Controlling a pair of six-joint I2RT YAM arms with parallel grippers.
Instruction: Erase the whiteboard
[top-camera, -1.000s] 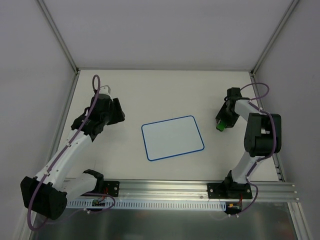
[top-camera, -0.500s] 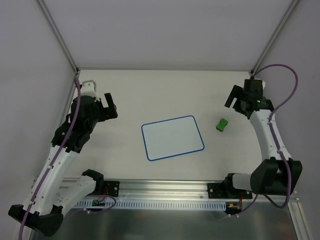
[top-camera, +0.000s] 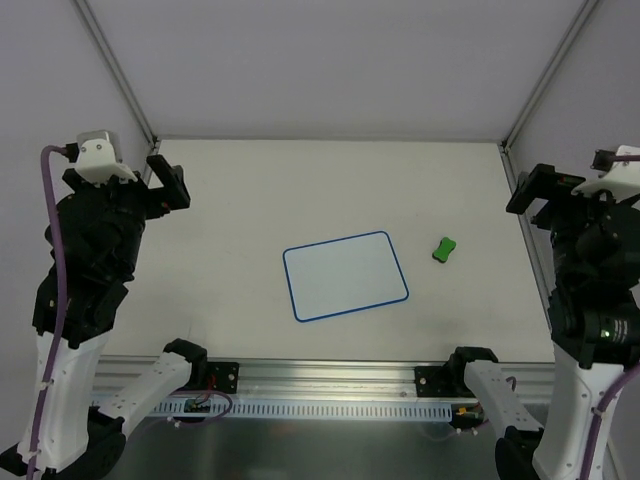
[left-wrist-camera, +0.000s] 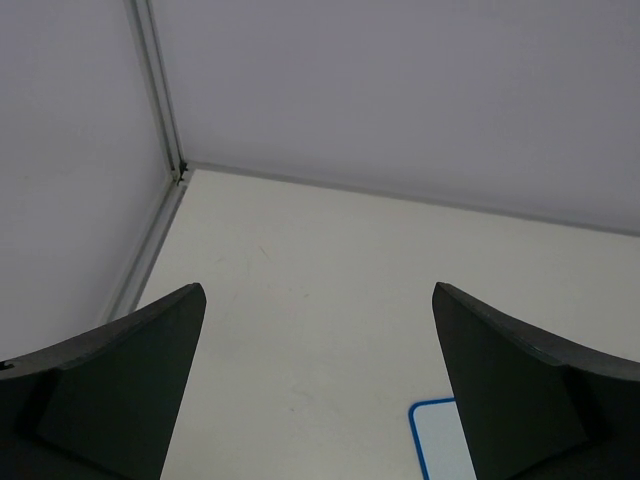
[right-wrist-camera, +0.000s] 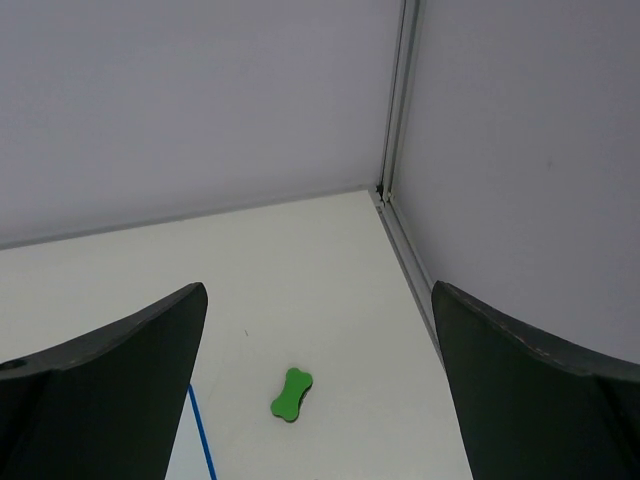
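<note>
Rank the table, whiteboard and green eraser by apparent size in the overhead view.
Largest: the table.
Then the whiteboard.
Smallest: the green eraser.
Both lie flat on the table, so nearness to the camera hardly skews this.

The table (top-camera: 300, 180) was a plain off-white surface. The whiteboard (top-camera: 345, 276) lay flat around its middle, a little closer to the near edge, turned slightly askew, its face plain white inside the blue border. A small green eraser (top-camera: 444, 249) lay near the board, toward the table's right edge, not touching it.
</note>
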